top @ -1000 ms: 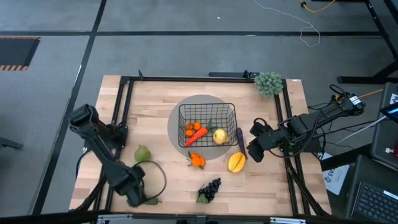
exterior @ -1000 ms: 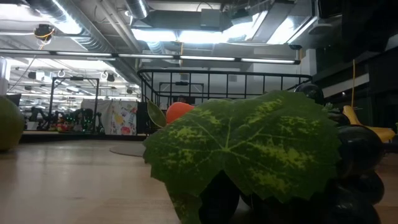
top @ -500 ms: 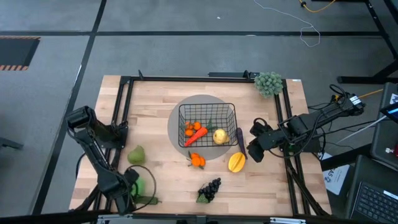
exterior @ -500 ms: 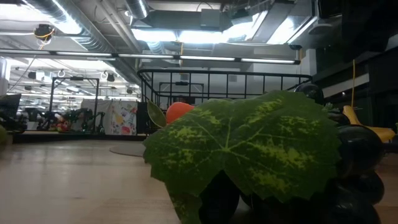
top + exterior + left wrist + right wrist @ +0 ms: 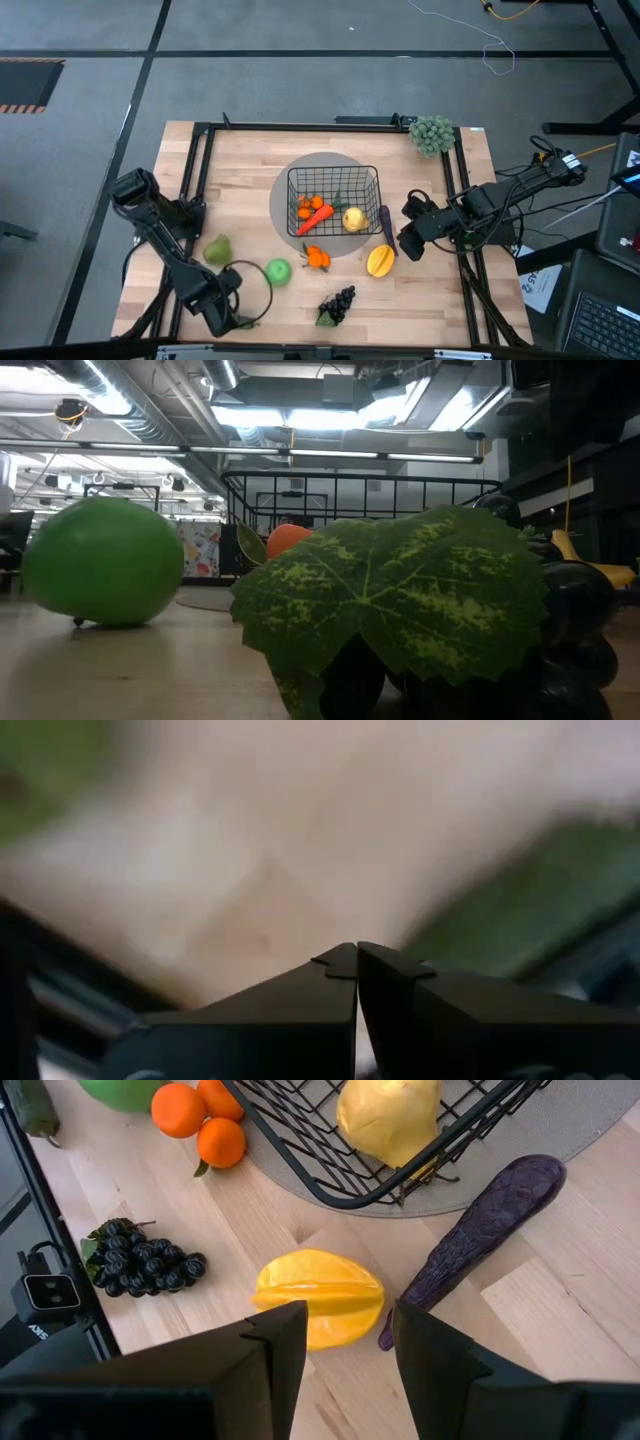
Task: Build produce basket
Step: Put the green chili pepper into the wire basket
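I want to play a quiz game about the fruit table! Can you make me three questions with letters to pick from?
1. Where is the green apple?
A. in the basket
B. on the table, left of the oranges
C. in a hand

2. What colour is the long vegetable beside the basket?
A. purple
B. red
C. white

3. How is the right hand?
A. shut
B. holding grapes
C. open, empty

Answers: 1 B, it sits on bare wood beside the oranges. 2 A, the eggplant is purple. 3 C, its fingers stand apart above the yellow fruit.

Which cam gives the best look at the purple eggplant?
Right wrist view: the eggplant lies whole and close, beside the basket. High view shows it small. The low and left wrist views do not show it.
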Robot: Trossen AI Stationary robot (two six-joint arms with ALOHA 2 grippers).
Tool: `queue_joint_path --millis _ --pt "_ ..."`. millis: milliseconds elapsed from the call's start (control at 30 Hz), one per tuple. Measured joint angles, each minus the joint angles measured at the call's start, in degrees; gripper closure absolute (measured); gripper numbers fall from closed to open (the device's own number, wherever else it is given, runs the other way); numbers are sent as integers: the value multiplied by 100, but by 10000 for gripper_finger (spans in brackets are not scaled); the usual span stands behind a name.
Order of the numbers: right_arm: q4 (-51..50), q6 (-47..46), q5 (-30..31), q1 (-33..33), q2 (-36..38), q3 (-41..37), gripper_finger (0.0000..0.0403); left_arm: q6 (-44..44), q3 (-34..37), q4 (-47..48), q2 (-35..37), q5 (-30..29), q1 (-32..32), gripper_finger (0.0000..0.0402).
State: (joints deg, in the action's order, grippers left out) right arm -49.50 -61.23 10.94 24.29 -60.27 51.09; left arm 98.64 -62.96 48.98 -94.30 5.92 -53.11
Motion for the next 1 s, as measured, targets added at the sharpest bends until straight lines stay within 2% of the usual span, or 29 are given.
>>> queue_joint_path --millis 100,233,400,600,800,1000 --pt "0 1 0 1 0 0 263 21 0 -681 0 261 -182 401" --pt "0 0 0 1 0 0 263 152 -2 -1584 0 -154 -590 401" --pt "0 0 0 2 0 0 263 472 -4 -1578 -260 -838 -970 401" --pt "0 0 0 0 0 0 263 203 -3 -1528 -427 -836 -1201 401" --pt "0 0 1 2 0 0 263 -173 -4 -1543 -433 -1230 -1170 400" --pt "0 9 0 0 0 0 263 -182 -4 -1476 -433 -1368 -1119 371"
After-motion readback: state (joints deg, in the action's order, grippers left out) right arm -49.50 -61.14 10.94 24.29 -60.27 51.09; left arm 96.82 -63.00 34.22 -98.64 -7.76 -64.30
